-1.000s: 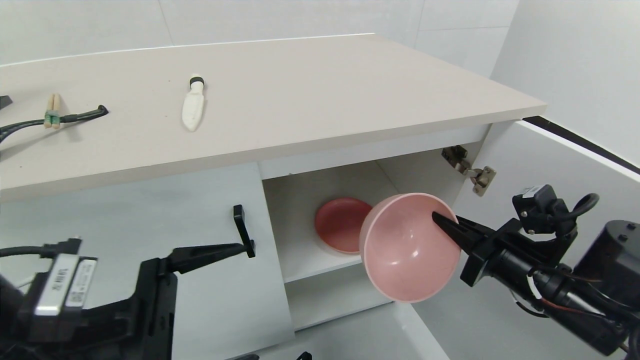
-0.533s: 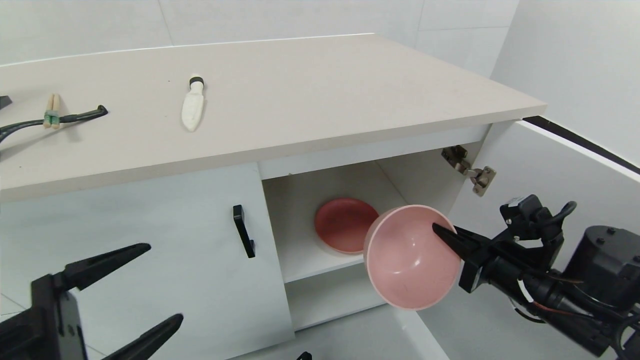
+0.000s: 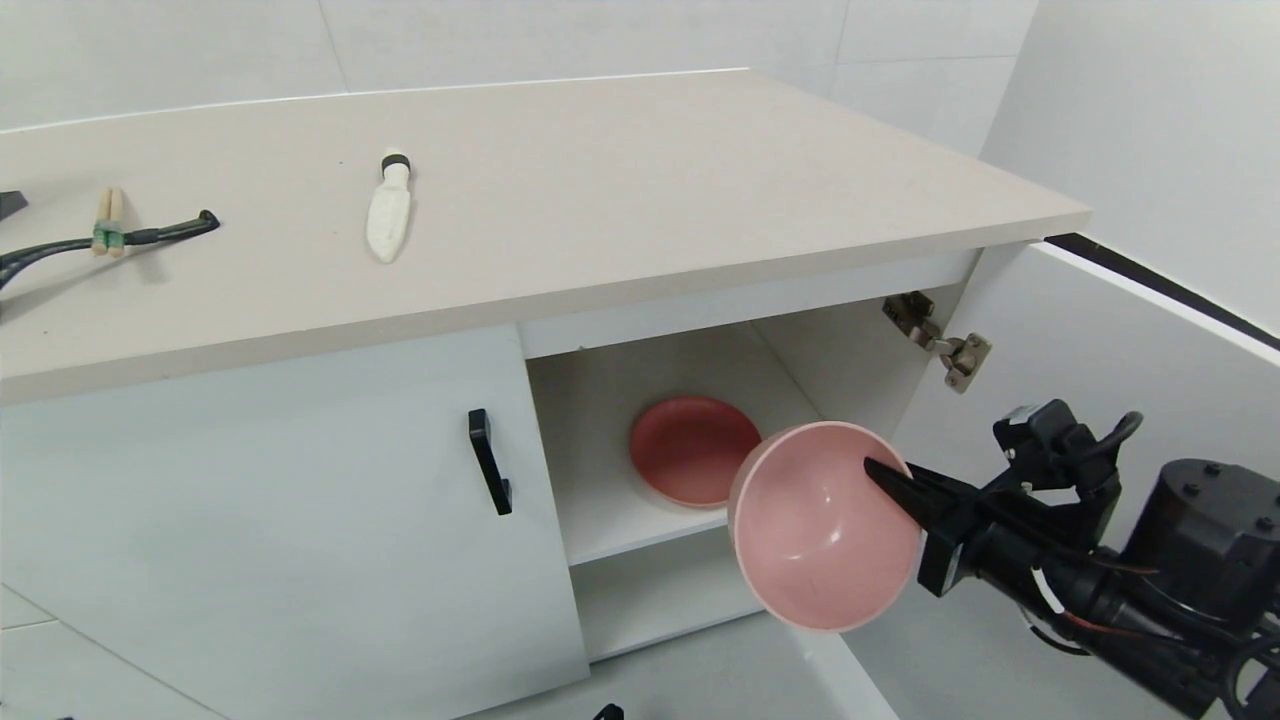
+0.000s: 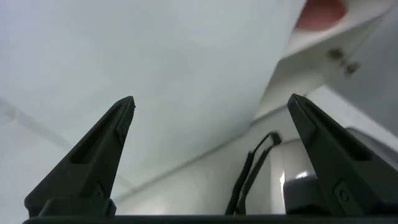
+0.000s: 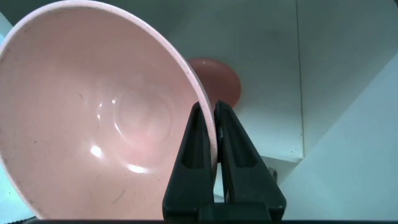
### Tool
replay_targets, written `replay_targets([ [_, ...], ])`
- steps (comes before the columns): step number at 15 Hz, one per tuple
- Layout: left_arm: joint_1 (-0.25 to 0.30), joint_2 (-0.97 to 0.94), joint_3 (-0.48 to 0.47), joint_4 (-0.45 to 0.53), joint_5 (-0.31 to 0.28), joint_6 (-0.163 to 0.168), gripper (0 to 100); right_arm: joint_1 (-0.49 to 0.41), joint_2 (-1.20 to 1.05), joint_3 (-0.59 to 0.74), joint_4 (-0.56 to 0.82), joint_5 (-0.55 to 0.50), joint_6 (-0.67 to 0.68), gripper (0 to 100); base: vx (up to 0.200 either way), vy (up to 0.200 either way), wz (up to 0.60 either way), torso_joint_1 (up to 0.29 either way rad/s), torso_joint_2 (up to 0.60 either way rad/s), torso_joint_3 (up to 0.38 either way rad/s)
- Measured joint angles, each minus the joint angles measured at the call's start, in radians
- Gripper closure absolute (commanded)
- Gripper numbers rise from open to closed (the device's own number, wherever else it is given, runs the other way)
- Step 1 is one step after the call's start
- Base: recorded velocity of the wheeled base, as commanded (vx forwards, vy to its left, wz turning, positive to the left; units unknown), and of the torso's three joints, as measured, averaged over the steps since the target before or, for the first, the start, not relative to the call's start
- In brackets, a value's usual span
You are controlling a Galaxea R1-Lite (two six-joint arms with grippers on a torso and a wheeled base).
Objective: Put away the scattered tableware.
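The bowl [image 3: 825,525] is pink. It hangs in the air in front of the open cabinet [image 3: 850,350], tipped on its side so its inside shows. The right gripper [image 3: 885,475] holds it by the rim. In the right wrist view the two black fingers [image 5: 198,134] are pressed tight on the rim of the bowl [image 5: 106,124], one inside and one outside. In the head view the outside finger is hidden behind the bowl.

Just behind the bowl, a red plate [image 3: 693,448] lies on the white shelf [image 3: 610,520]. The bowl hides the plate's lower right edge. I cannot tell if the bowl touches the shelf.

The right door [image 3: 1100,330] is open on its hinge [image 3: 940,340]. The left door [image 3: 300,520] is shut and has a black handle [image 3: 490,462].

On the counter [image 3: 650,180], a white spoon [image 3: 388,210] lies alone. Well apart, near the left edge, small chopsticks [image 3: 105,222] lie across a black cable [image 3: 160,233]. They are hard to make out, and the cable is cut off at the edge.

The left gripper [image 4: 211,99] has its fingers spread wide with nothing between them.
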Motion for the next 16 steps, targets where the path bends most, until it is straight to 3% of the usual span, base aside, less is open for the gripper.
replay_targets([
  [1,0.005,-0.05,0.0,0.026,0.027,-0.029,0,-0.006,0.007,0.016,0.001,0.0,0.001,100,0.0,0.0,0.0,0.0,0.0,0.0],
  [2,0.014,-0.087,-0.001,0.027,0.035,-0.037,0,-0.009,0.014,0.03,0.0,0.0,0.003,100,0.0,0.0,0.0,0.0,0.0,0.0],
  [5,0.027,-0.134,0.0,0.026,0.033,-0.035,0,-0.004,0.043,0.039,0.001,0.0,0.017,100,0.0,0.0,0.0,0.0,0.0,0.0],
  [11,0.045,-0.134,0.0,0.025,0.034,-0.036,0,0.006,0.253,-0.228,0.0,0.0,0.035,100,0.0,0.0,0.0,0.0,0.0,0.0],
  [16,0.11,-0.169,0.0,0.026,0.032,-0.031,0,-0.002,0.339,-0.311,0.001,0.001,0.073,100,0.0,0.0,0.0,0.0,0.0,0.0],
])
